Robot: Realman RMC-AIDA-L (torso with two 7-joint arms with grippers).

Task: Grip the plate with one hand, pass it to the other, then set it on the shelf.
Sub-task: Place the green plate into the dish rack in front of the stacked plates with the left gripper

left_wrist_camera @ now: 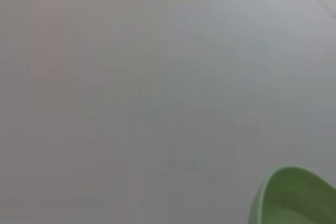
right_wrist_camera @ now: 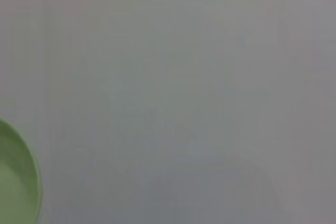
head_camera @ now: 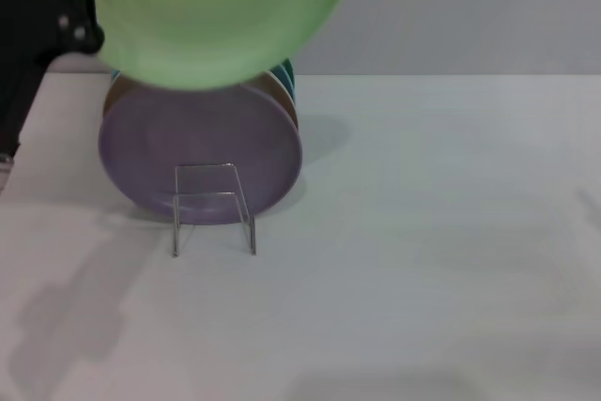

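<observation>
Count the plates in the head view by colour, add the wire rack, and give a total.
pale green plate: 1, in the air, gripped by the left end effector
lilac plate: 1, front of the rack
brown-rimmed plate: 1, behind it
teal plate: 1, only an edge shows
wire rack: 1
Total: 5; more plates could be hidden behind.
</observation>
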